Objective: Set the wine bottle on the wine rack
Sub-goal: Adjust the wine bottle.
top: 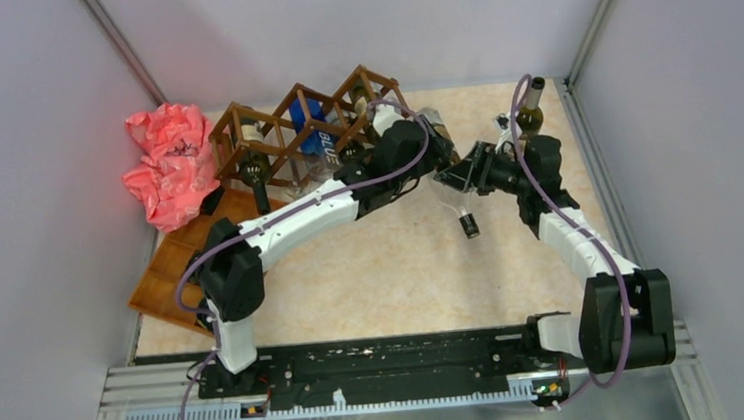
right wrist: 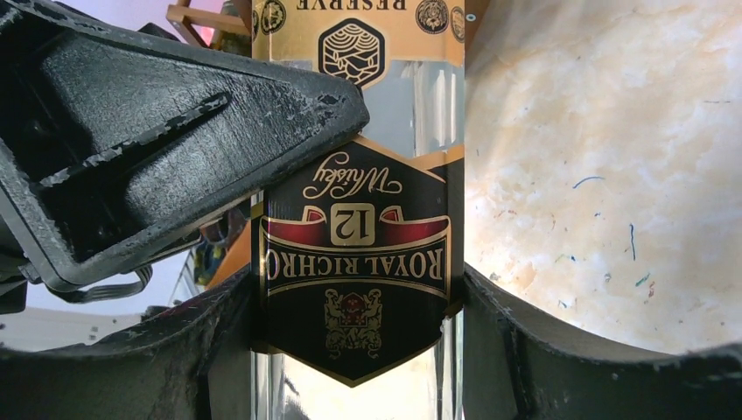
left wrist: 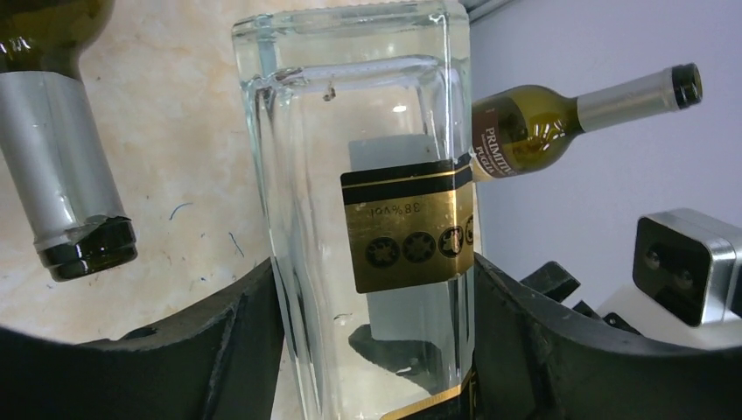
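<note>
L gripper (left wrist: 372, 280) & R gripper (right wrist: 359, 293) both clamped on clear bottle (left wrist: 367, 157), prob. handover: L sits nearer wine rack (top: 291, 126) at desk's far edge, left side.

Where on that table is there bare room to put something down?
The beige stone-patterned tabletop is bare in front, between the left arm and the right arm. The back left is crowded: dark brown wooden lattice rack, crumpled pink plastic bag, flat brown wooden tray.
</note>
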Robot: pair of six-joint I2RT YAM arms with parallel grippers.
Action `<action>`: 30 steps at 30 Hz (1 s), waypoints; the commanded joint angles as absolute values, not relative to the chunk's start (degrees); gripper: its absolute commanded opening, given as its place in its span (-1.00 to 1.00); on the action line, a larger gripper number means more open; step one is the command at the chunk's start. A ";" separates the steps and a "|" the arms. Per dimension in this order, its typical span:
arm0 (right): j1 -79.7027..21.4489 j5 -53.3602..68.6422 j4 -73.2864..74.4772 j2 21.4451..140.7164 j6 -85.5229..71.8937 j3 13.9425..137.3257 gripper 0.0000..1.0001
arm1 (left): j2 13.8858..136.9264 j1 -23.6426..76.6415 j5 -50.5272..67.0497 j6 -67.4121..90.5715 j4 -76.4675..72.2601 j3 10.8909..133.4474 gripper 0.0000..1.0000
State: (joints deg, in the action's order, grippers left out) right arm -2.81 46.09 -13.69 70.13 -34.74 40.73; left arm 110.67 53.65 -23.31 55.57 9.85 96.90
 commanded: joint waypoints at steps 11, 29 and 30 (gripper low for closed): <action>-3.38 56.35 -23.33 66.35 -27.65 42.79 0.85 | 101.77 51.36 -22.89 53.97 -8.97 88.73 -1.00; -9.15 51.86 -16.12 70.60 -22.33 44.12 0.92 | 99.56 47.71 -27.31 52.69 -9.69 92.22 -1.00; -9.51 51.26 -15.89 70.72 -22.37 44.12 0.88 | 99.53 47.69 -27.74 52.73 -9.81 92.46 -1.00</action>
State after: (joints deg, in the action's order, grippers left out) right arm -7.75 53.32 -15.53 70.32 -23.68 41.41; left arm 103.92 47.72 -24.99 51.83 -1.26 87.20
